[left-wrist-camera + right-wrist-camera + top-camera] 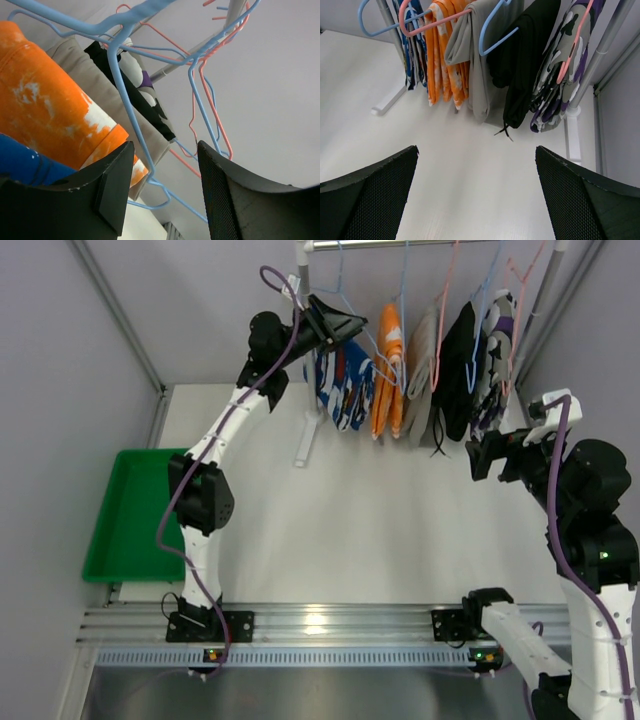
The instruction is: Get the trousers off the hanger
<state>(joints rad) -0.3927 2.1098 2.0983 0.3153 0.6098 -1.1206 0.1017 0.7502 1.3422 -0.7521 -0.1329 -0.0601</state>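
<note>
White worktop (400,530); rack (380,244) stands along its far edge. Green tray (125,530) lies at the left edge. Trousers hang in a row from the rack on wire hangers: blue pair (345,390) leftmost, then orange pair (388,370), grey pair (420,365), with darker garments beyond. Left end effector (342,328) is raised at the far edge above the blue pair, jaws apart, with the blue hanger (125,95) wire passing between the fingers, unclamped. Right end effector (480,455) is near the right edge, jaws wide, holding nothing.

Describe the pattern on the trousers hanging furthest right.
Rightmost trousers: purple, black and off-white patches; clearest in right wrist view.
</note>
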